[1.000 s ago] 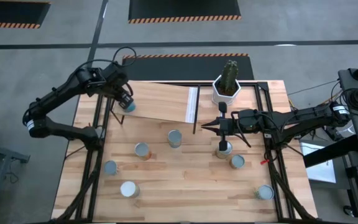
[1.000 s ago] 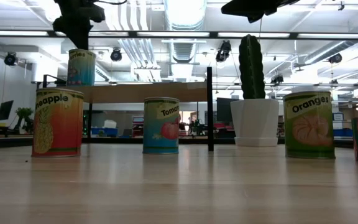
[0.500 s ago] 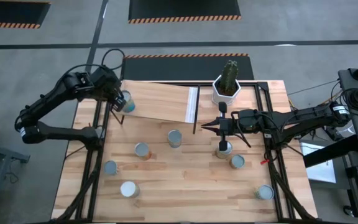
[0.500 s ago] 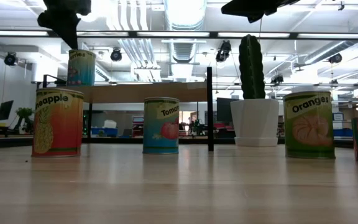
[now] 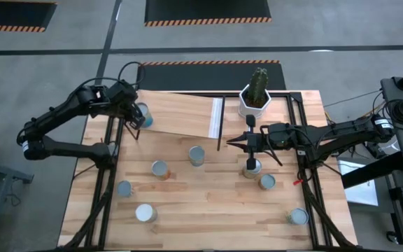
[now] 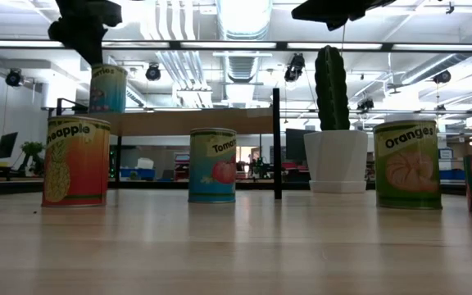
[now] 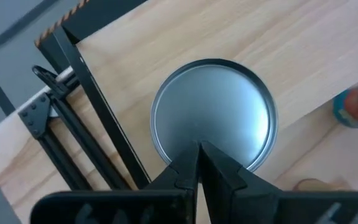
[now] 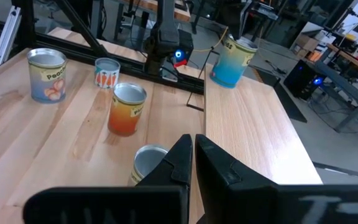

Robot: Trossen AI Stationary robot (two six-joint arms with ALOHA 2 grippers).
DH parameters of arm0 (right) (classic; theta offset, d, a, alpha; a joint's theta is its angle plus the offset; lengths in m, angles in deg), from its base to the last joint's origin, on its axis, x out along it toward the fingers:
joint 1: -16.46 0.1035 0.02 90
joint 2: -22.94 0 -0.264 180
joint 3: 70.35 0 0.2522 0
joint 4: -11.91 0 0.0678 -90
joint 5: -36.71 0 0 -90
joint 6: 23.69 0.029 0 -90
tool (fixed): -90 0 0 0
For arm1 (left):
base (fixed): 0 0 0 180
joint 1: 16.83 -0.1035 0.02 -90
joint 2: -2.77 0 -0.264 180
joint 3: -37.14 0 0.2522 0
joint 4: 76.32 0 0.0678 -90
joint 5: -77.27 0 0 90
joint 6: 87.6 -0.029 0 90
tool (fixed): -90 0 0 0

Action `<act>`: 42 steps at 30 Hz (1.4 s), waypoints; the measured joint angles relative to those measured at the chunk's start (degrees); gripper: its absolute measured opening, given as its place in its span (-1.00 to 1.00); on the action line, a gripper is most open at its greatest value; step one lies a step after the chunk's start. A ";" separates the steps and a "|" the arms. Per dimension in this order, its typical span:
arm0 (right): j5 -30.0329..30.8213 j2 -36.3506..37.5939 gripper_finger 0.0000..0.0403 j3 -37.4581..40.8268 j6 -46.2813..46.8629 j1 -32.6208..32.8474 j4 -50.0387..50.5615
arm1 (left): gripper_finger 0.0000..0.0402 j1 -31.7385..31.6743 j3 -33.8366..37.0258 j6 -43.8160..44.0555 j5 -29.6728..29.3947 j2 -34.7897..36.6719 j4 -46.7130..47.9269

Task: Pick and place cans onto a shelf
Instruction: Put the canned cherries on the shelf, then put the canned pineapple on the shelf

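A blue-labelled can [image 5: 144,114] stands upright on the left end of the pale shelf [image 5: 184,115]. It also shows in the low view [image 6: 107,88] and in the left wrist view [image 7: 213,115]. My left gripper [image 5: 133,112] is shut just above the can's left rim [image 7: 197,152]. My right gripper [image 5: 249,140] is shut and empty, high over the table [image 6: 334,10], above a can [image 5: 252,166] on the tabletop [image 8: 149,163]. Several more cans stand on the table, among them one [image 5: 196,155] and another [image 5: 160,169]. My left gripper's shut fingertips [image 7: 191,163] stand over the can's silver top [image 7: 213,115] near its rim, coming down from above. I cannot tell whether they touch it. The can stands upright on the shelf.
A white pot with a cactus [image 5: 255,98] stands at the shelf's right end. Black frame posts [image 6: 276,143] carry the shelf. Cans stand at the near left [image 5: 144,212], left [image 5: 124,188], and right [image 5: 266,182], [image 5: 298,216]. The tabletop is bare in the near middle.
My left gripper has moved only a little and is still over the shelf can's rim. The can stands still on the shelf.
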 joint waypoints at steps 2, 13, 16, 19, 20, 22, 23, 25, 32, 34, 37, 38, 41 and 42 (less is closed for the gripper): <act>0.02 0.00 -0.96 0.00 0.00 0.00 -0.02 | -1.00 0.47 -0.46 1.03 0.57 0.12 0.19; 0.00 0.00 -0.96 0.00 0.00 0.00 0.00 | -1.00 1.41 -0.77 3.65 1.61 0.26 -0.66; 0.00 0.00 -0.96 0.00 0.00 0.00 0.02 | -1.00 2.08 -2.42 3.55 1.58 0.20 -1.08; 0.00 0.00 -0.96 0.00 -0.02 0.00 0.02 | -1.00 3.96 -3.94 3.22 1.57 0.31 -3.03; 0.02 0.00 -0.96 0.00 -0.08 0.00 0.02 | -1.00 5.27 -4.08 3.19 1.55 0.50 -4.48; 0.02 0.00 -0.96 0.00 -0.29 0.00 0.02 | -1.00 9.31 -4.00 3.16 1.47 1.01 -7.92; 0.02 0.00 -0.96 0.00 -0.33 0.00 0.02 | -1.00 11.89 -3.64 3.19 1.13 1.22 -10.59; 0.00 0.00 -0.96 0.00 -0.33 0.00 0.02 | -1.00 18.30 -2.41 3.30 -0.30 1.40 -15.79; 0.02 0.00 -0.96 0.00 -0.04 0.00 0.11 | -1.00 42.64 3.81 3.85 -11.89 -0.11 -33.72; 0.02 0.00 -0.96 0.00 -0.02 0.00 0.09 | -1.00 47.50 4.62 5.82 -12.21 -1.27 -34.82; 0.02 0.00 -0.96 0.00 -0.02 0.00 0.03 | -1.00 51.98 4.44 12.09 -12.21 -3.68 -33.29; 0.02 0.00 -0.96 0.00 -0.02 0.00 0.02 | -1.00 52.89 4.26 14.96 -12.18 -4.72 -31.88; 0.02 0.00 -0.96 0.00 -0.02 -0.01 -0.02 | -1.00 53.40 3.47 24.03 -8.20 -7.96 -26.67; 0.02 0.00 -0.96 0.00 -0.02 -0.01 -0.04 | -1.00 53.36 3.36 27.34 -5.72 -9.04 -24.40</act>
